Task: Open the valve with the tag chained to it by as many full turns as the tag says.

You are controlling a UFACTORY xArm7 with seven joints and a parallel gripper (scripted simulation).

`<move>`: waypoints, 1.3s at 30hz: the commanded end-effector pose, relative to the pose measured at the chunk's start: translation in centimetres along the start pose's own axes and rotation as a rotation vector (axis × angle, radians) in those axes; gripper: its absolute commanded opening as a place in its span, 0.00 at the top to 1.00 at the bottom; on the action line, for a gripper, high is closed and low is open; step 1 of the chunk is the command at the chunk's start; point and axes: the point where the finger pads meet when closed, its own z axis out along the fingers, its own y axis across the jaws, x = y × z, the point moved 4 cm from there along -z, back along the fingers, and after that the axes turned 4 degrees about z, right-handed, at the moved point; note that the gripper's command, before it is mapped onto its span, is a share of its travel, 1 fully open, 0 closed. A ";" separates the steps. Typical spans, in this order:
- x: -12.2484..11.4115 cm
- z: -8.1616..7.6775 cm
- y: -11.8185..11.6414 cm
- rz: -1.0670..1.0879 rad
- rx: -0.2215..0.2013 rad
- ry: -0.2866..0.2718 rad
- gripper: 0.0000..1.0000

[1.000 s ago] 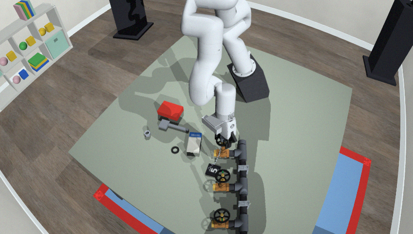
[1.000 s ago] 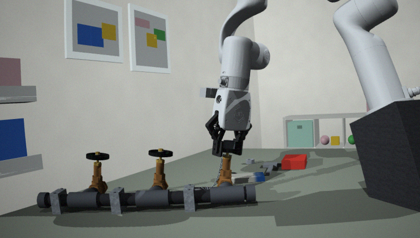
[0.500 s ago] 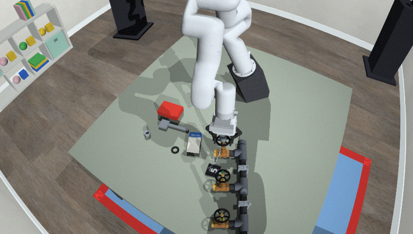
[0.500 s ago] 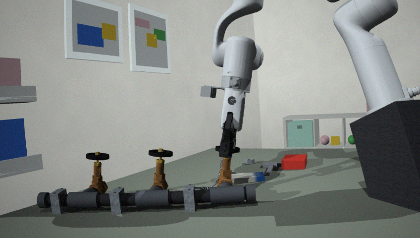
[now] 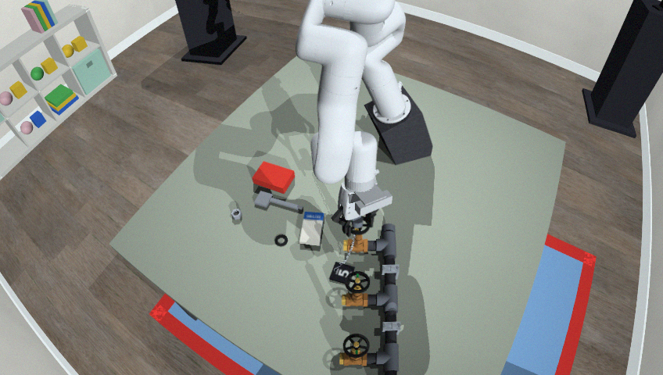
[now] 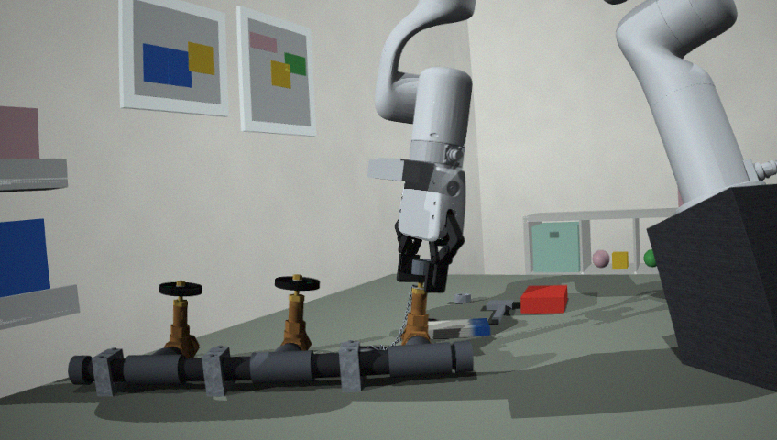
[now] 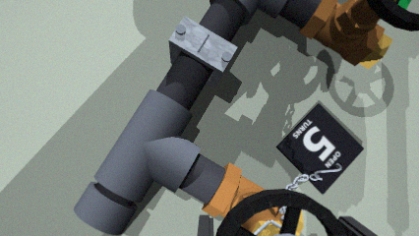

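Note:
Three brass valves with black handwheels stand on a dark grey pipe (image 5: 388,297). The far valve (image 5: 356,243) has a chain running to a black tag (image 5: 342,273) that reads "OPEN 5 TURNS"; the tag also shows in the wrist view (image 7: 320,147). My gripper (image 5: 356,225) is over this valve and shut on its handwheel (image 6: 420,270), whose rim shows at the bottom of the wrist view (image 7: 282,216). The middle valve (image 5: 356,284) and the near valve (image 5: 356,348) stand apart from the gripper, each with a green mark at its wheel.
A white and blue box (image 5: 311,229), a black ring (image 5: 281,239), a grey nut (image 5: 238,216), a grey hammer-like tool (image 5: 277,202) and a red block (image 5: 273,176) lie left of the valves. The arm's black base (image 5: 402,130) stands behind.

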 end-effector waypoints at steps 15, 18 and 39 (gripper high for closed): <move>0.3 0.0 0.2 -0.457 0.042 -0.036 0.00; 0.3 0.0 0.2 -0.457 0.042 -0.036 0.00; 0.3 0.0 0.2 -0.457 0.042 -0.036 0.00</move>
